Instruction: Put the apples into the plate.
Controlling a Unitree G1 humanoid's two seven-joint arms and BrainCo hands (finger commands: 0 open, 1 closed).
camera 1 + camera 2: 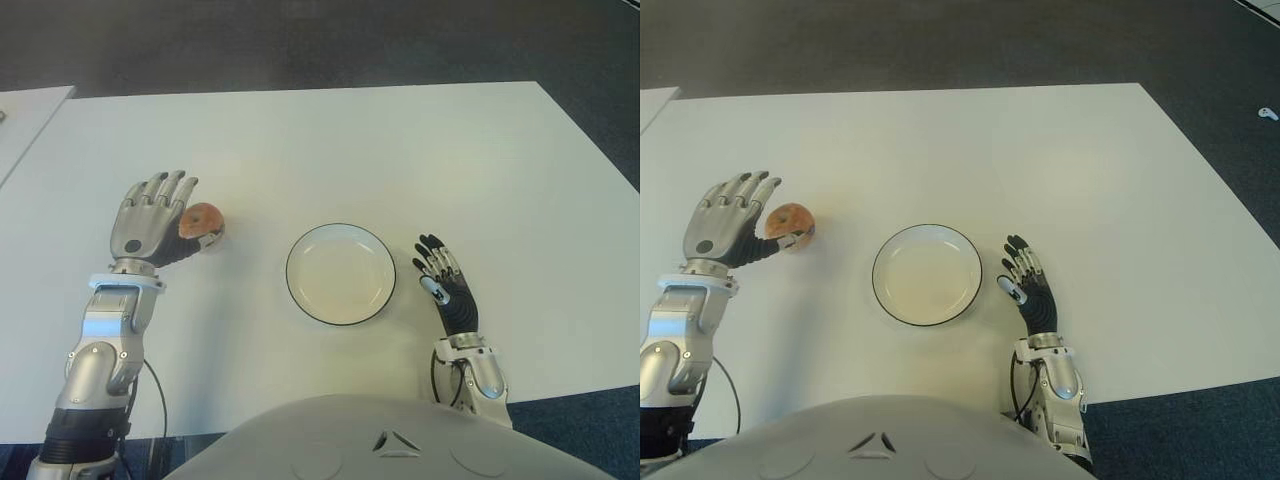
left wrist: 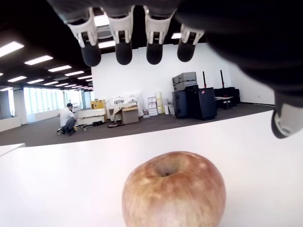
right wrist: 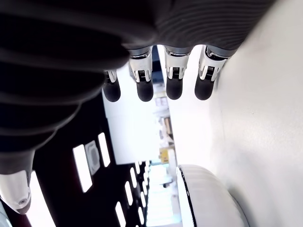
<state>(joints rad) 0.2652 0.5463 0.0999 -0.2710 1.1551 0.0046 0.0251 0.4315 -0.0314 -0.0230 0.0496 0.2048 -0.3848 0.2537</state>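
My left hand [image 1: 152, 222], silver-backed with dark fingers, hovers over the left part of the table, palm turned toward a round, reddish-yellow apple [image 1: 202, 222]. Its fingers [image 2: 123, 45] are spread and arch above the fruit without closing on it; the thumb shows low beside the apple, and I cannot tell whether it touches. The apple sits upright on the tabletop, stem dimple up, not yet in the plate.

My right hand [image 1: 446, 283] shows just to the right of the round white plate with a thin dark rim [image 1: 297, 251], fingers extended and relaxed, holding nothing. The plate stands between my two hands, close to my torso, with nothing in it.

The wide white table [image 1: 400, 150] stretches well beyond both hands toward its far edge, with dark carpeted floor [image 1: 300, 40] beyond. A second white surface [image 1: 25, 115] shows at the far left. Bare tabletop lies between apple and plate. In the left wrist view, the room behind holds stacked boxes [image 2: 154, 103], dark equipment cases [image 2: 194, 101] and a crouching person [image 2: 66, 119] under ceiling light strips.
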